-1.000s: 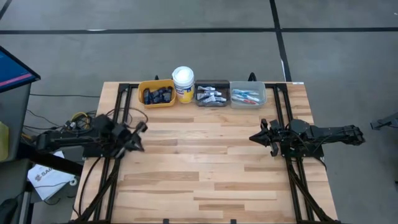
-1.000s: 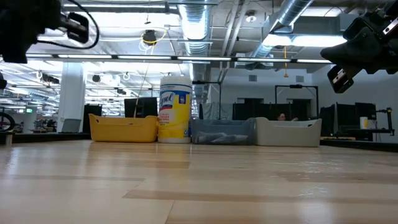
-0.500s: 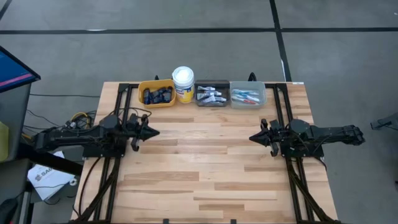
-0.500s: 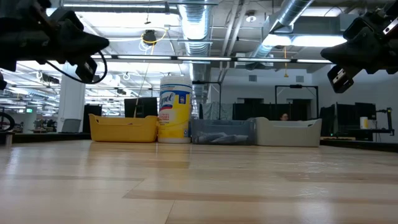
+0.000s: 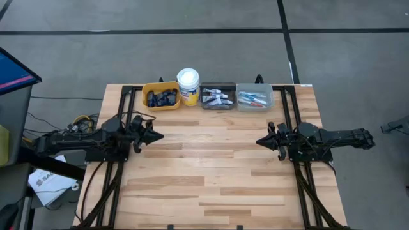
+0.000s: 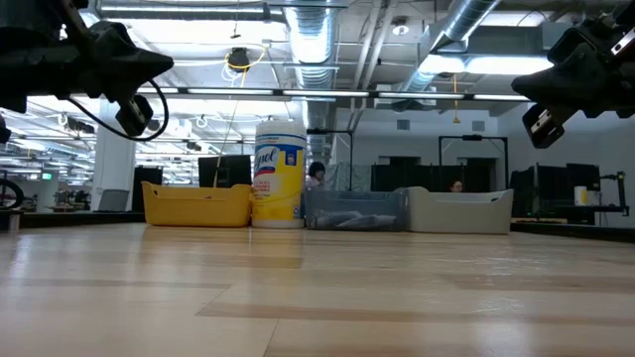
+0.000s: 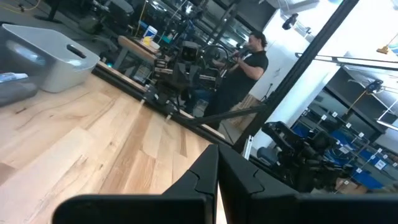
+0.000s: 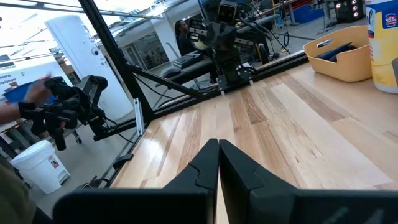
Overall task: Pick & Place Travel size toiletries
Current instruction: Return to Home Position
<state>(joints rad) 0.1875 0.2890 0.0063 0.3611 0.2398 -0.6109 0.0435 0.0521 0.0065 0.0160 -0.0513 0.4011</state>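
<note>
Seen from above, a light wooden tabletop (image 5: 211, 172) fills the centre of the frame. Along its upper edge stand four containers, listed left to right. A yellow plastic bin (image 5: 144, 96) holds dark navy flat mini tubes (image 5: 161, 99). Next come a yellow tub with a white lid (image 5: 188, 80) and a dark bin (image 5: 218, 85) holding small white tubes with red-blue marks (image 5: 216, 97). Last, a grey bin (image 5: 255, 85) holds slim white-blue-red toothbrushes (image 5: 253, 98). The left end effector (image 5: 155, 135) hovers at centre left and the right end effector (image 5: 261, 141) at centre right, well apart. Each points inward, fingers pressed together.
</note>
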